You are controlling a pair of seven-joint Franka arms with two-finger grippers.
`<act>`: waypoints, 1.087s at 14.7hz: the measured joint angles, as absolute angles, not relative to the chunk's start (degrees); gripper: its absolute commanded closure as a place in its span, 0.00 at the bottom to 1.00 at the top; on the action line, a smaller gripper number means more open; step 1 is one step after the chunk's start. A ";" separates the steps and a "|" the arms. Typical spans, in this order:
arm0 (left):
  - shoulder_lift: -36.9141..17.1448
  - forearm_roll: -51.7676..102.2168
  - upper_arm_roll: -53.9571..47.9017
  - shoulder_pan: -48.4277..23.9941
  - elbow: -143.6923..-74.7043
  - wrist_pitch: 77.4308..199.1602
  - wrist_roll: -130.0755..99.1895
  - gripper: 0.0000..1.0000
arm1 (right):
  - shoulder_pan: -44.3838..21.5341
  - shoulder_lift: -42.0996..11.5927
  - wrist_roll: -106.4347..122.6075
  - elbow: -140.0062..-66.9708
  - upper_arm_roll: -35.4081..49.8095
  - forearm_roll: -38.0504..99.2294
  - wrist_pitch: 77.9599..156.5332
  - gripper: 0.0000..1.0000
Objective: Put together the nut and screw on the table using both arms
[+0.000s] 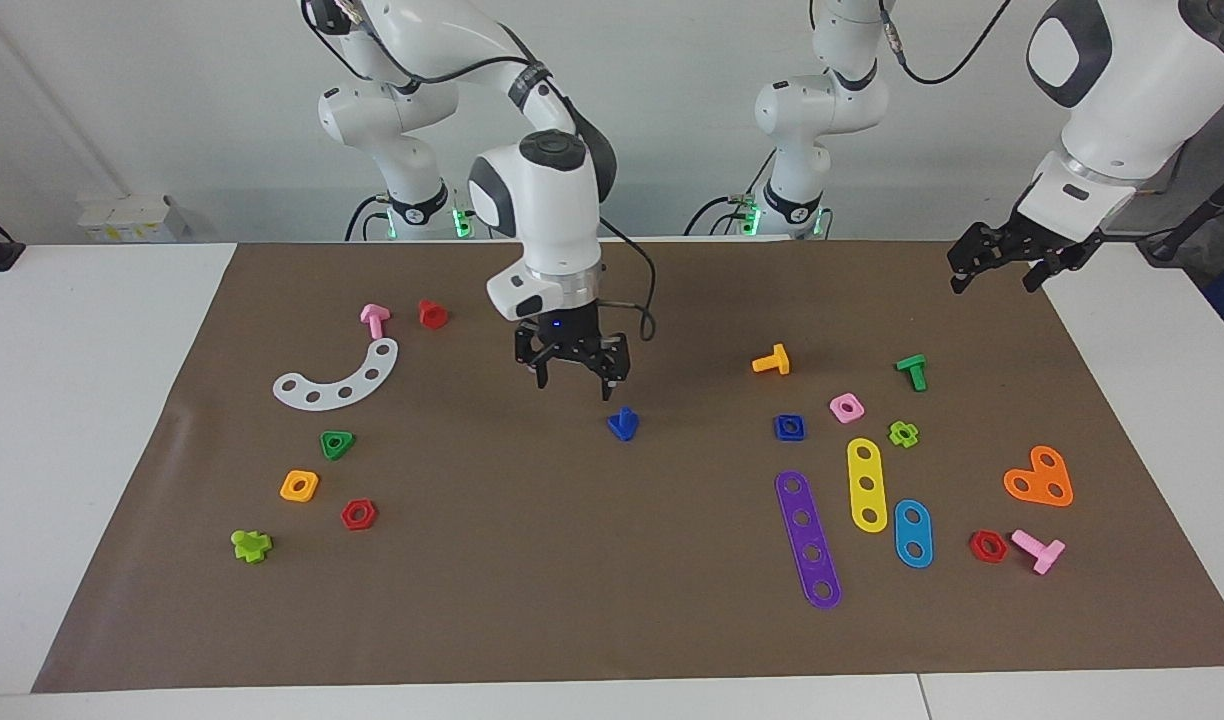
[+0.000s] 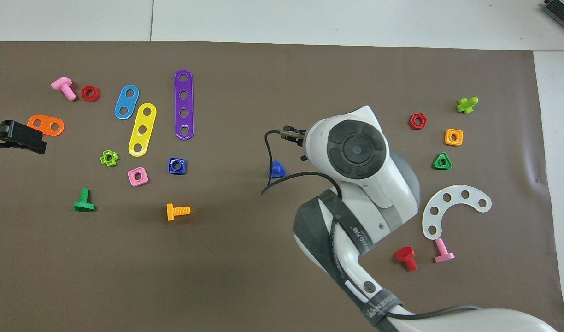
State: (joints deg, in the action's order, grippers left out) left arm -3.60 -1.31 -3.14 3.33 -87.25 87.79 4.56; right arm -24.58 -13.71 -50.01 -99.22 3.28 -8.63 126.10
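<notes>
Though hidden overhead, the right end effector (image 1: 572,380) hangs open above the screw (image 1: 622,424).

Blue screw (image 1: 622,424), blue nut (image 1: 789,427), brown mat (image 1: 572,580).

Overhead: right gripper (image 2: 295,138) mostly hidden under its own wrist; left gripper (image 2: 15,137) cut off by picture edge, covering part of orange heart plate (image 2: 49,125) near the table's (image 2: 309,23) left-arm end.
</notes>
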 measured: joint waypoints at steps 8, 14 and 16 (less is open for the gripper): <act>-3.60 -1.31 -3.14 3.33 -87.25 87.79 4.56 0.00 | -4.91 -2.74 -20.78 -98.56 2.87 -1.91 111.90 0.00; -3.59 -1.31 -3.14 3.33 -87.25 87.79 4.56 0.00 | 3.15 2.27 -15.65 -88.85 2.59 -0.33 91.51 0.00; -3.60 -1.31 -3.14 3.33 -87.26 87.79 4.56 0.00 | 5.21 2.59 -11.17 -87.61 2.54 -0.33 89.66 0.00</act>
State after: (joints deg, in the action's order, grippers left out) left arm -3.60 -1.31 -3.14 3.33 -87.26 87.79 4.56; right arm 5.21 2.59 -11.17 -87.61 2.54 -0.33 89.66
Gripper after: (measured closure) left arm 0.000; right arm 0.000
